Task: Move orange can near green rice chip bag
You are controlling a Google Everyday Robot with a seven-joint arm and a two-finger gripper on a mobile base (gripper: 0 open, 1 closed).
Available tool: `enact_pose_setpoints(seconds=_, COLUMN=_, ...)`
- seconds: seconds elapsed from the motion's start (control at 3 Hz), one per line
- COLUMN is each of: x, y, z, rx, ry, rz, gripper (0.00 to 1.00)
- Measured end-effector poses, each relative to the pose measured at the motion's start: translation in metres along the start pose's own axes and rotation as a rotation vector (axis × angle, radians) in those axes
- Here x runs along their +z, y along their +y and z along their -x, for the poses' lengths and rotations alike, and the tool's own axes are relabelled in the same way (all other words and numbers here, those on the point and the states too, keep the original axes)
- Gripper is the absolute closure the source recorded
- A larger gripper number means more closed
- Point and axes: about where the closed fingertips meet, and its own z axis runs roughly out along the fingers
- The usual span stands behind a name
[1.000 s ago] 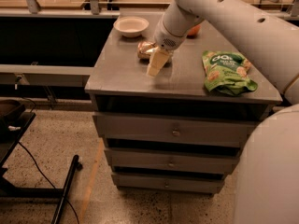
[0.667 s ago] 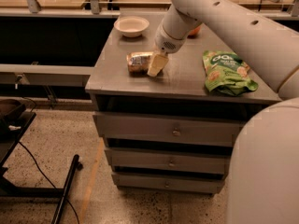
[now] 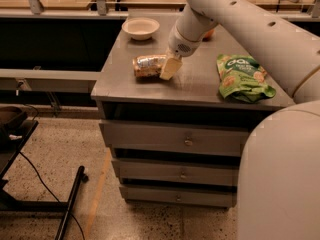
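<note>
The orange can (image 3: 148, 66) lies on its side on the grey cabinet top (image 3: 200, 86), left of centre, with its gold patterned wall facing me. My gripper (image 3: 170, 68) hangs from the white arm (image 3: 210, 14) and touches the can's right end. The green rice chip bag (image 3: 241, 77) lies flat near the right edge of the top, well to the right of the can and the gripper.
A white bowl (image 3: 140, 28) stands at the back left of the top. A round orange fruit (image 3: 209, 34) peeks out behind the arm. Drawers (image 3: 175, 140) lie below the top. A dark stand and a cable (image 3: 30, 174) are on the floor at the left.
The can has shifted left and toward the front edge and now lies lower beside the gripper. The gripper has come down. The bag has not moved.
</note>
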Motion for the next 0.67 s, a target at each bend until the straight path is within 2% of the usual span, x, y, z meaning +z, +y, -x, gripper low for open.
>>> enact_pose_setpoints(seconds=0.33, x=-0.020, y=-0.012, z=-0.012, rx=0.060, ry=-0.066, rz=-0.001, gripper=1.00)
enact_pose_setpoints(seconds=0.67, x=-0.066, y=-0.036, z=-0.039, rx=0.185, ry=-0.166, rz=-0.038, gripper=1.00)
